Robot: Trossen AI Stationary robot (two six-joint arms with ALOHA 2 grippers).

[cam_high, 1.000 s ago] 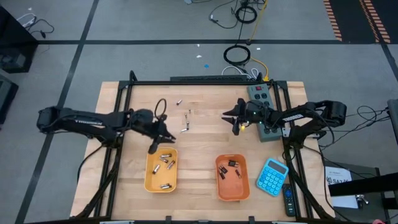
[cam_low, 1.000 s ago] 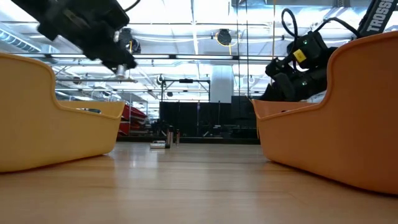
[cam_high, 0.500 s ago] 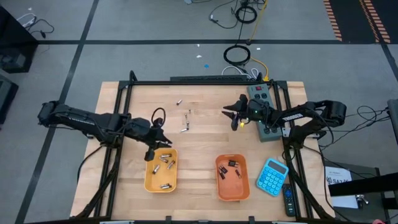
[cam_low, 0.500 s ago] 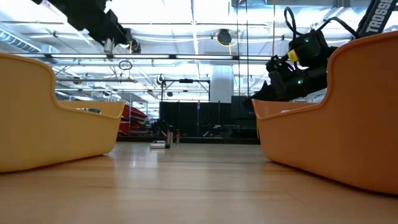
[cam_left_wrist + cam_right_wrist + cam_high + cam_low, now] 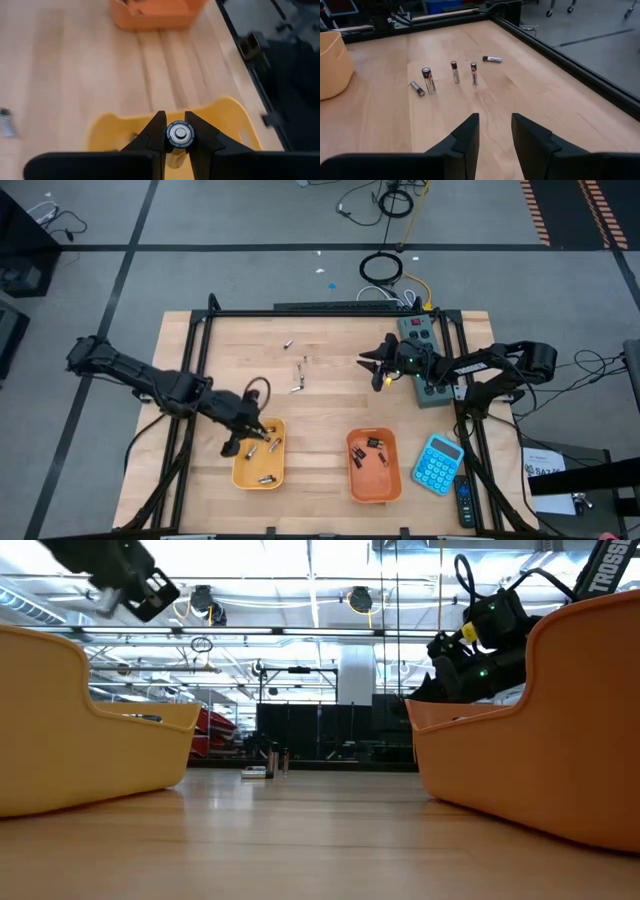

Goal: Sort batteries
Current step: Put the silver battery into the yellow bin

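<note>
Left gripper holding a battery over the yellow tray

High view: left gripper point(image 5: 233, 446) at lower left beside yellow tray point(image 5: 258, 477). Left wrist: jaws clamp a battery point(image 5: 180, 134). Right wrist: right gripper point(image 5: 494, 131) open, loose batteries point(image 5: 451, 75) above centre.

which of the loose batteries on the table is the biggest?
The upright silver-and-black cylindrical battery, second from the yellow tray in the right wrist view: taller and thicker than the other four.

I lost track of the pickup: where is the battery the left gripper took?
In the left wrist view, the battery sits clamped in the left gripper, over the yellow tray.
</note>
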